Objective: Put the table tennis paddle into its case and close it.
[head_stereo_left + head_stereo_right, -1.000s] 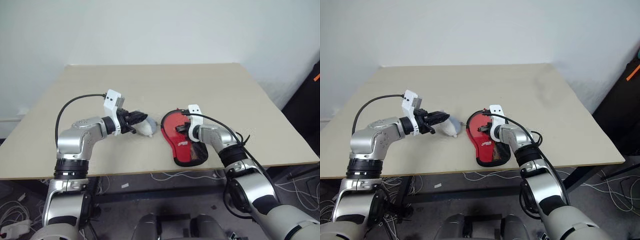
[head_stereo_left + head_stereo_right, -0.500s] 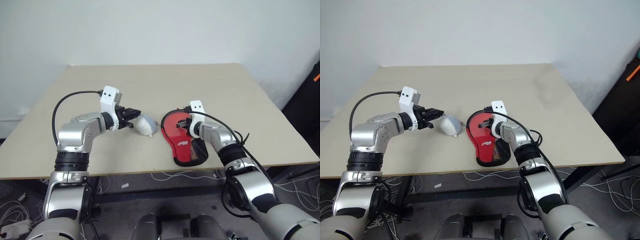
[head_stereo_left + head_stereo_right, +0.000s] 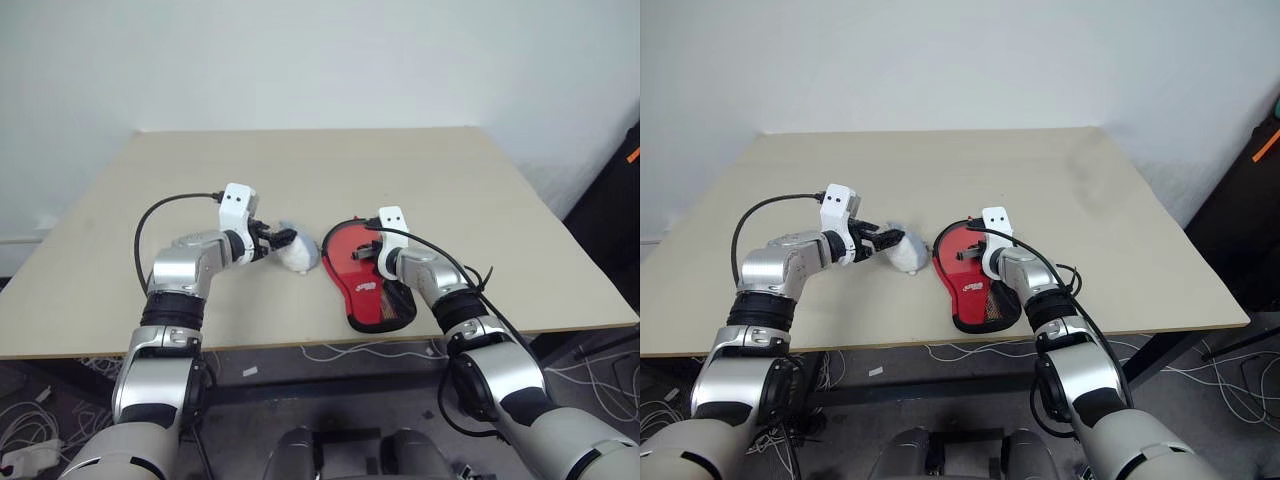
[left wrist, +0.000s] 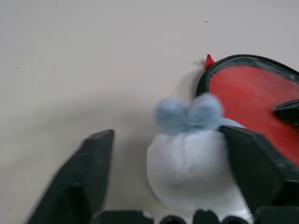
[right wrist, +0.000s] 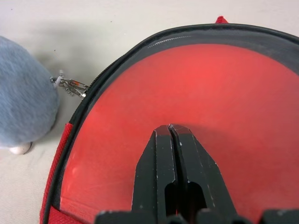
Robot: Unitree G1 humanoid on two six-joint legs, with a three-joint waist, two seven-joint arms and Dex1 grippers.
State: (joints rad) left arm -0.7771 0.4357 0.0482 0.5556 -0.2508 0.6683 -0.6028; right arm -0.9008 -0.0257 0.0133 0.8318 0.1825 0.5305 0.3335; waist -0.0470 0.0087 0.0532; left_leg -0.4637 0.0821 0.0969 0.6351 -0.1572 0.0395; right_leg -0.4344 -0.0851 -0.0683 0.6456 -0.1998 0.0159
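The case (image 3: 352, 300) lies flat on the table, clear side up, with a black zip rim (image 5: 117, 65). The table tennis paddle's red face (image 5: 140, 102) shows through the clear side. My right gripper (image 3: 358, 256) is shut and its tips (image 5: 170, 133) rest on that clear side over the round head. My left gripper (image 3: 278, 240) is open just left of the case, and a small grey-white soft ball (image 4: 191, 163) sits between its two fingers (image 4: 88, 172).
A small metal zip pull (image 5: 70, 86) sits between the ball (image 5: 23, 112) and the case's rim. The beige table (image 3: 330, 170) stretches wide behind both grippers. Its front edge (image 3: 270, 345) is close below the case, and a black cable (image 3: 465, 275) runs along my right arm.
My left gripper has gone from nearly shut to open and has come down and to the right, so its fingers now stand around the ball. The right gripper and the case have stayed put.
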